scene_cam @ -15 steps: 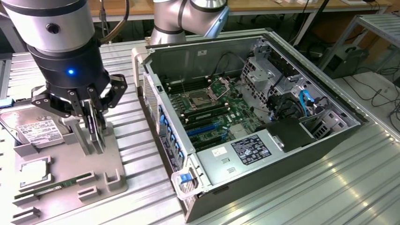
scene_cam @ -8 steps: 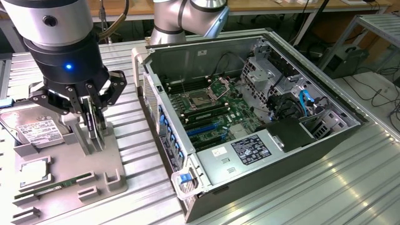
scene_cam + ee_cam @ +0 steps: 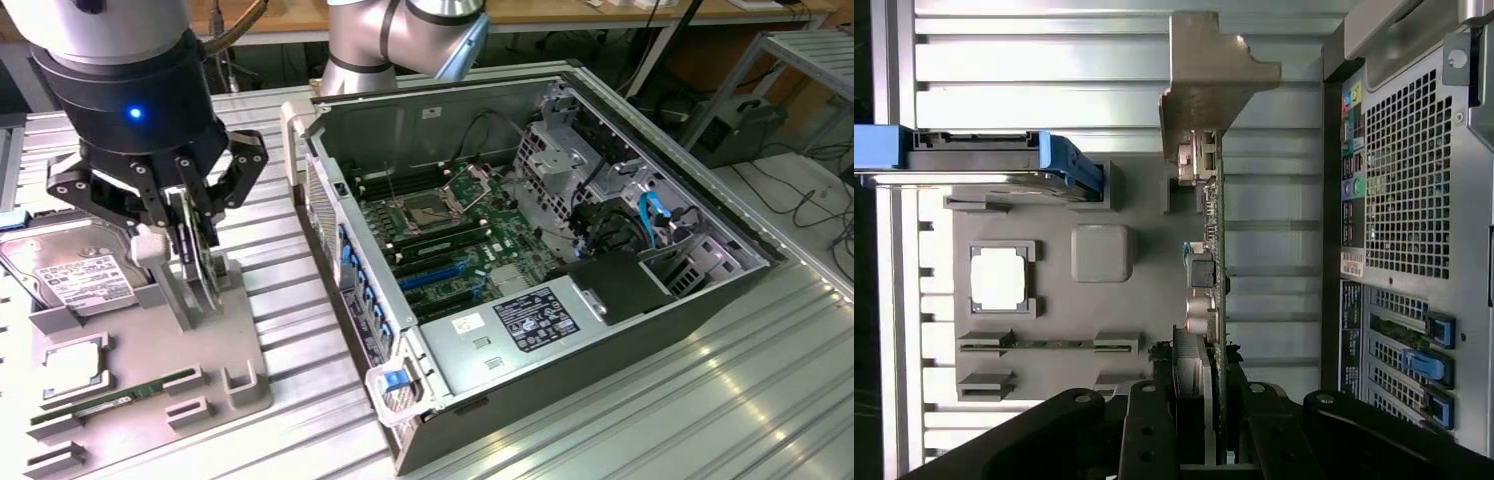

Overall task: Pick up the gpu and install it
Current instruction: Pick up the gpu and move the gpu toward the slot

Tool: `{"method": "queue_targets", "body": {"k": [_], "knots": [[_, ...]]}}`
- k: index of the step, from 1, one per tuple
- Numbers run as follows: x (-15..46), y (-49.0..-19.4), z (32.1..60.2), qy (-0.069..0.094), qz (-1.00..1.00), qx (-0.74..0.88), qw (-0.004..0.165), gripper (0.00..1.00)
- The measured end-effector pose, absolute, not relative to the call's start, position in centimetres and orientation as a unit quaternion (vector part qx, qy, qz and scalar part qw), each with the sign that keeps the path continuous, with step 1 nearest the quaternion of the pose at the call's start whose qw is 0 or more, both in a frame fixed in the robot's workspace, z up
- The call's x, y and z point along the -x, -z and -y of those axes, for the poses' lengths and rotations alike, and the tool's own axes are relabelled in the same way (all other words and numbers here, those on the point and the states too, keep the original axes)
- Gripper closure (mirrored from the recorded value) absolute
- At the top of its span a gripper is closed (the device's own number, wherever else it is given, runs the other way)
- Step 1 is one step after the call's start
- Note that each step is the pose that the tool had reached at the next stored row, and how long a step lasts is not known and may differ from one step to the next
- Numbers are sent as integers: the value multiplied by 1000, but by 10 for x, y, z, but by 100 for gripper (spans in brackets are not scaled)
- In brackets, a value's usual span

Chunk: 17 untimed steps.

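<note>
Exterior view, from its left: hard drive point(image 3: 74, 270) standing on edge on the gray tray point(image 3: 147, 400). Then the gripper point(image 3: 191, 227), pinched onto the gpu point(image 3: 1206, 110) — card on its edge, low in the tray's slot. Hold tight and lift straight up, no tilting, no scraping the slot. Mind the open computer case point(image 3: 534, 250) on the exterior view's right — well apart.
</note>
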<state>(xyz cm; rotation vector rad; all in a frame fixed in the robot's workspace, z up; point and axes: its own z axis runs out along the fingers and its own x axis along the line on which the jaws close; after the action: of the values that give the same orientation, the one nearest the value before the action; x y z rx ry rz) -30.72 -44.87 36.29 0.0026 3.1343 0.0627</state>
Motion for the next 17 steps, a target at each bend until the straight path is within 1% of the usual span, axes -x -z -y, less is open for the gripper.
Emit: {"method": "queue_targets", "body": {"k": [5, 6, 17], "knots": [[307, -386, 449, -20, -1000, -1, 3, 71], [307, -395, 449, -20, -1000, -1, 3, 71], [307, -411, 449, -20, -1000, -1, 3, 71]]}}
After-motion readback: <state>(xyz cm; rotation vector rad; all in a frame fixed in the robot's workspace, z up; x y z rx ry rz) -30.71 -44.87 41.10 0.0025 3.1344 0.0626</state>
